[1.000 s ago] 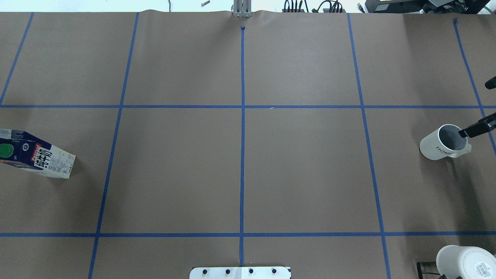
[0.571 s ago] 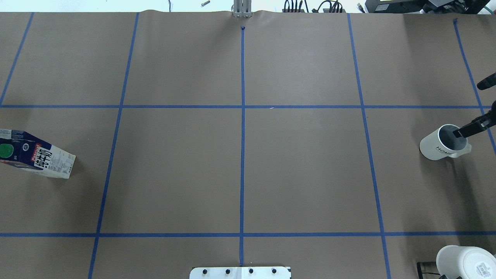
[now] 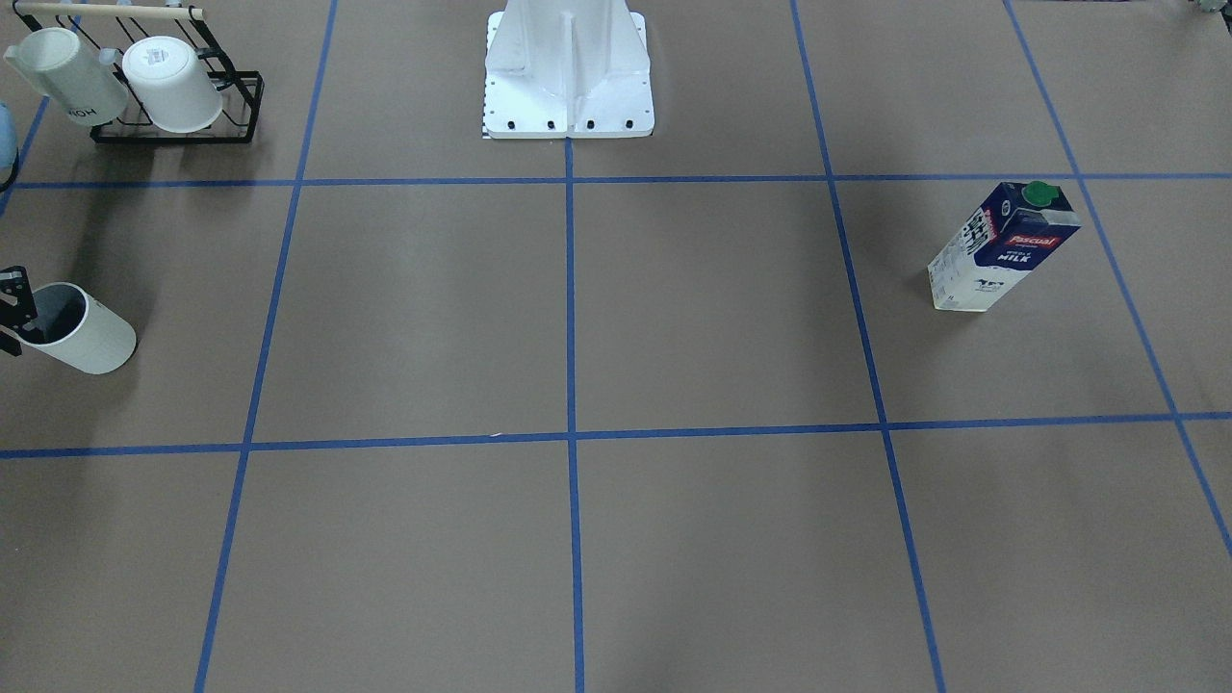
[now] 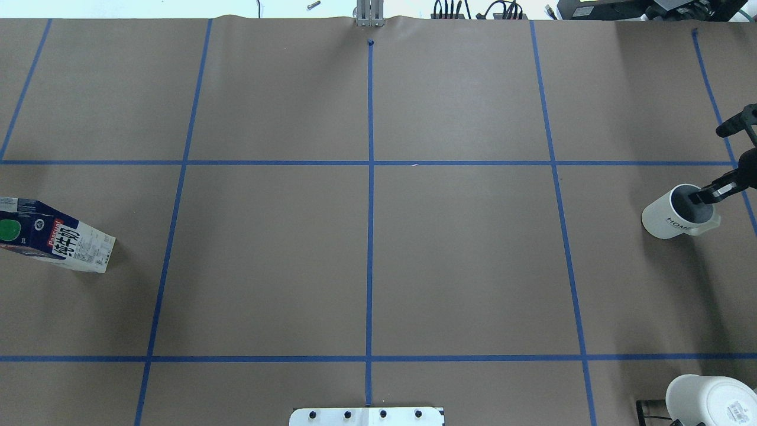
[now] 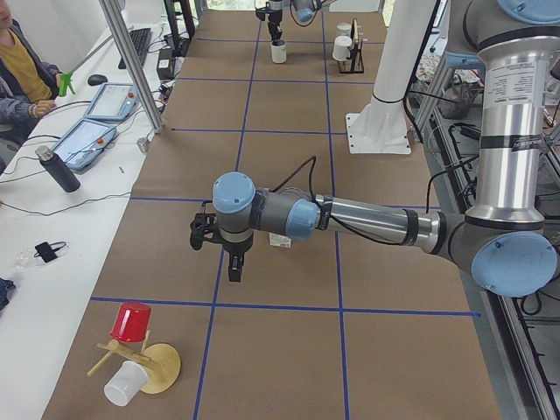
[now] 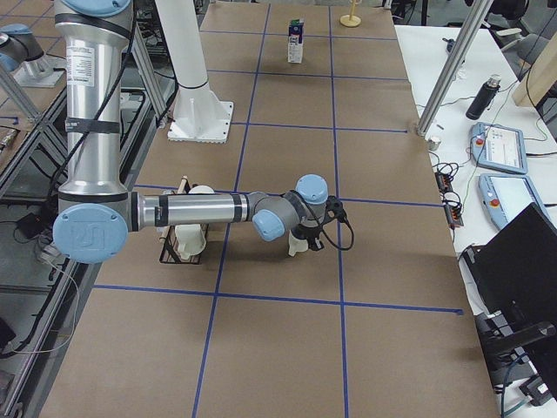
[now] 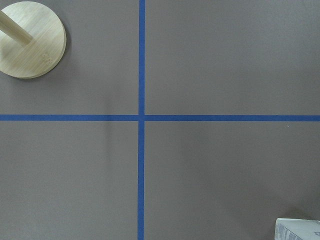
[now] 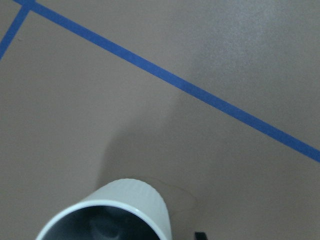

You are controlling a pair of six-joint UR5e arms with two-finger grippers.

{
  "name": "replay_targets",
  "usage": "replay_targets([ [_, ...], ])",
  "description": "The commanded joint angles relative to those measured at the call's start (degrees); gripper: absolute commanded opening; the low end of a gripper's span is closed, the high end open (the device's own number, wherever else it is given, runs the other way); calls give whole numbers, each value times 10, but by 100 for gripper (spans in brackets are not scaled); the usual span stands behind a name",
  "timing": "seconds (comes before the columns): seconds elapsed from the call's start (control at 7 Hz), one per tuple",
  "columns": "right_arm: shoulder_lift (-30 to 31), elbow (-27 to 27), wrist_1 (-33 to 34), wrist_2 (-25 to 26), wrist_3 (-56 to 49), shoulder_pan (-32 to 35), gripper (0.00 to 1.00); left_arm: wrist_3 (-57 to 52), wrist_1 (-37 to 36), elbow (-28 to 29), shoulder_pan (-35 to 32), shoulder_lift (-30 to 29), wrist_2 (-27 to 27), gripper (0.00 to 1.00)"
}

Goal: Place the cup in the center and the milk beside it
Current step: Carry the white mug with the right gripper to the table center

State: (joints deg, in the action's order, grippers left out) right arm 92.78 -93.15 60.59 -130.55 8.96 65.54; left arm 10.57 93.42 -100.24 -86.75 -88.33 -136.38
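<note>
Jaws of the right gripper (image 4: 711,164) are closing. We see one finger (image 4: 707,196) dipped into the mouth of the cup (image 4: 671,218), its mate out over bare paper, nothing clamped. We cannot tell whether the dipped finger touches the rim.

Left gripper (image 5: 223,252) shows only from the table's end, high over the paper. We cannot tell how its jaws stand.

Cup upright at the robot's far right, middle row of the grid, well apart from the center (image 4: 370,260).

Milk (image 4: 59,239) upright at the far left, same row, green cap up, likewise well apart from the center. We note one corner of the carton at the lower right edge of the left wrist view.

Wire rack (image 3: 178,106) holding two pale mugs stands in the row nearest the robot, on its right.
</note>
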Motion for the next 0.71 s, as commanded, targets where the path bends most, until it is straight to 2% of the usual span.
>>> replay_targets([
  [0.0,-3,-45,7,-3,30,0,0,0,0,0,0,0,0,98],
  [0.14,-8,-81,8,-7,92,-16,0,0,0,0,0,0,0,98],
  [0.29,-38,-105,8,-1,175,-57,0,-2,1,0,0,0,0,98],
  [0.43,-91,-104,8,26,259,-125,0,-3,1,0,0,0,0,98],
  [0.57,-168,-101,55,88,335,-187,0,-3,1,1,0,0,0,98],
])
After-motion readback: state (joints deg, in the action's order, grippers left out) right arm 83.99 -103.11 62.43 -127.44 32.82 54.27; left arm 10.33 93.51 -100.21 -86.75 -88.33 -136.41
